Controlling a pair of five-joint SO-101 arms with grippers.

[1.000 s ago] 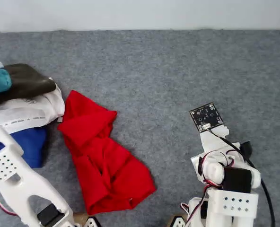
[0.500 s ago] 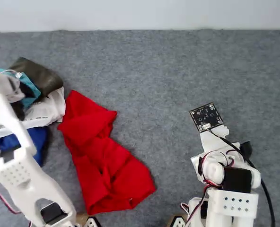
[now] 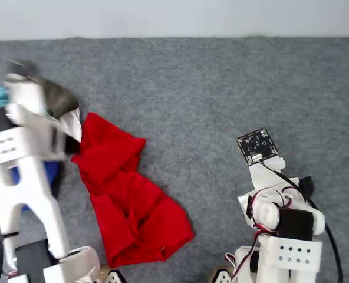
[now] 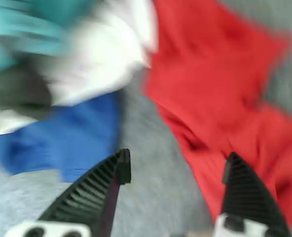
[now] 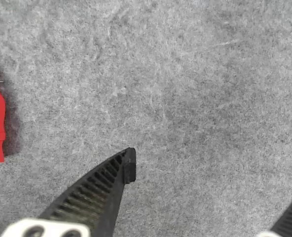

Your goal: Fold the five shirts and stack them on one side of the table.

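At the table's left: left gripper point(image 4: 178, 166), wide open, empty, now swung off shirt stack point(image 4: 87, 69) toward crumpled red shirt point(image 3: 127, 194), evidently next to fold.

a table point(image 3: 221, 76) with a grey, felt-like top of fine fuzzy texture runs to a straight far edge. behind that edge stands a plain pale wall point(image 3: 174, 17). the light is even, the shadows soft.

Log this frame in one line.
left gripper: open, above gap between blue shirt and red shirt | right gripper: open, over table | red shirt: unfolded
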